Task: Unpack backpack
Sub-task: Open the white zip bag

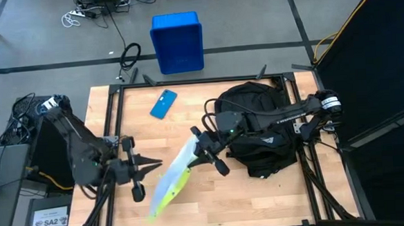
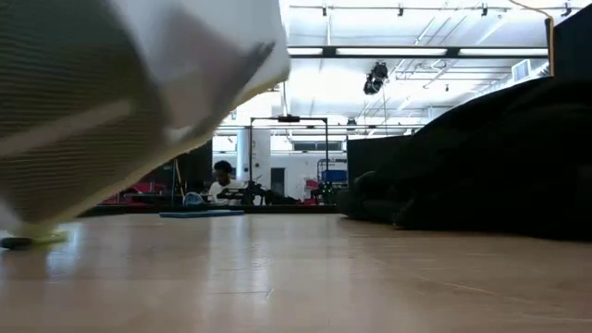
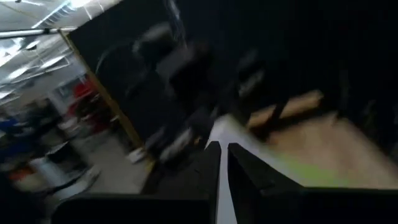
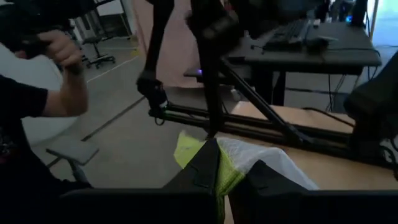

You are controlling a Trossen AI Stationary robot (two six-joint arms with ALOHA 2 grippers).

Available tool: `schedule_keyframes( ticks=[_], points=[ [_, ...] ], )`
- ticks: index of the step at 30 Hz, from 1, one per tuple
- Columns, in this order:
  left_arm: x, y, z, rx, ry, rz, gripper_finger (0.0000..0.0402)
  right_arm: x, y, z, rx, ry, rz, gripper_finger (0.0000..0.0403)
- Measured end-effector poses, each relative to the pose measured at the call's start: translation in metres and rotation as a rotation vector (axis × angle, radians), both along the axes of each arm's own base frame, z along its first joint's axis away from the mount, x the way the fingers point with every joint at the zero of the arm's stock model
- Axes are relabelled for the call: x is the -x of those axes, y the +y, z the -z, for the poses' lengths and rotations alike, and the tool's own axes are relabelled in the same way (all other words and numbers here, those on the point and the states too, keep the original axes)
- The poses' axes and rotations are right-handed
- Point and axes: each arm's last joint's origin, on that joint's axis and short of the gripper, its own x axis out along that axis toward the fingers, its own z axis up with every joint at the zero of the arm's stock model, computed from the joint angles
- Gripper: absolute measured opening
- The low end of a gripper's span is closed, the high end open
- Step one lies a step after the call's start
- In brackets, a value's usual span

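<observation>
The right gripper (image 1: 193, 150) is clamped on the top edge of a white and yellow-green garment (image 1: 170, 183), lifted above the table (image 1: 213, 202) centre. The left gripper (image 1: 154, 164), fingers closed with nothing visibly between them, points at the cloth from the left. The backpack (image 1: 258, 127) lies on the table's right side, a blue phone (image 1: 163, 104) far left of it

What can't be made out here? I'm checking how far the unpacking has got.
- Inside of the black fabric backpack: the high view shows only its closed-looking top.
- White and yellow-green mesh garment: covers only the left of the low view, blurred.
- Left gripper: left wrist view is motion-blurred.
- Flat blue rectangular item: too small to identify.
</observation>
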Motion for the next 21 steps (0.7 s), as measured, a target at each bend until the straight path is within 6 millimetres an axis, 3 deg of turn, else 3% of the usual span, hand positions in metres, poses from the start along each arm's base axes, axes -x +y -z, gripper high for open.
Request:
schedule_keyframes(
  ticks=[4, 10, 16, 21],
  points=[
    [0.011, 0.006, -0.005, -0.005, 0.061, -0.088, 0.0036, 0.006, -0.002, -0.007, 0.038, -0.015, 0.056, 0.0000],
    [0.015, 0.008, 0.004, 0.166, 0.172, 0.031, 0.0116, 0.011, -0.013, -0.015, 0.074, -0.033, 0.137, 0.0000],
    [0.008, -0.006, 0.030, 0.321, 0.281, 0.087, 0.0198, 0.010, -0.030, -0.017, 0.091, -0.034, 0.222, 0.0000],
    [-0.002, -0.022, 0.049, 0.298, 0.339, 0.063, 0.0220, 0.009, -0.051, -0.012, 0.147, 0.010, 0.372, 0.0000]
  ],
)
